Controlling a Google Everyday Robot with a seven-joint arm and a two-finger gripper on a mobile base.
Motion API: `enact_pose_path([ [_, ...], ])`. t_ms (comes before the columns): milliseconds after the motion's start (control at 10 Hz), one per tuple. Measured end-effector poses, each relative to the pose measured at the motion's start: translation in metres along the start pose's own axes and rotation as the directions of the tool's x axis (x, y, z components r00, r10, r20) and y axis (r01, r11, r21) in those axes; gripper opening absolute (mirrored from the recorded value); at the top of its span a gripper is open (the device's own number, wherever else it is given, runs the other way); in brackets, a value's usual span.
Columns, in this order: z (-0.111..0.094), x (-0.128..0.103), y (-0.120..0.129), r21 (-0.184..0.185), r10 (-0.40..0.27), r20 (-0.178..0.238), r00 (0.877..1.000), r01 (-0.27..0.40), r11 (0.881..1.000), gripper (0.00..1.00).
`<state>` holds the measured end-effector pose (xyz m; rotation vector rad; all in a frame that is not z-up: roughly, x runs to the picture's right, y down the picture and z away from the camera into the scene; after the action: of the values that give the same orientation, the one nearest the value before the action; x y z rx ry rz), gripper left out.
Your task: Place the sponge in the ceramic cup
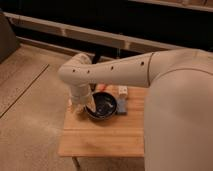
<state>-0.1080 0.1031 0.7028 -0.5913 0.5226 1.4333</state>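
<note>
My arm reaches in from the right, bends at the elbow, and points down over the left part of the small wooden table (105, 135). My gripper (83, 108) hangs above the left rim of the wide dark bowl (103, 106), well clear of the tabletop. The sponge (122, 106), a small blue block, lies flat on the table against the bowl's right side, a bowl's width away from the gripper. The ceramic cup is hidden, with the wrist and gripper covering the table's left back corner.
A small white bottle (122, 91) stands behind the sponge near the table's back edge. My bulky upper arm covers the table's right side. Bare wood lies in front of the bowl. Speckled floor surrounds the table, with a dark wall and rail behind.
</note>
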Motion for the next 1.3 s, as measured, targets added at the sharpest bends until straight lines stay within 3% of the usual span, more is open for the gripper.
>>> enact_pose_path([
  [1000,0.0,-0.001,0.002,-0.005,-0.006,0.006,1.0,0.006,1.0,0.65],
  [1200,-0.006,-0.011,0.006,0.008,-0.039,0.074,0.996,0.038,0.999,0.65],
  [1300,-0.013,-0.02,0.009,0.028,-0.083,0.154,0.985,0.08,0.996,0.65],
])
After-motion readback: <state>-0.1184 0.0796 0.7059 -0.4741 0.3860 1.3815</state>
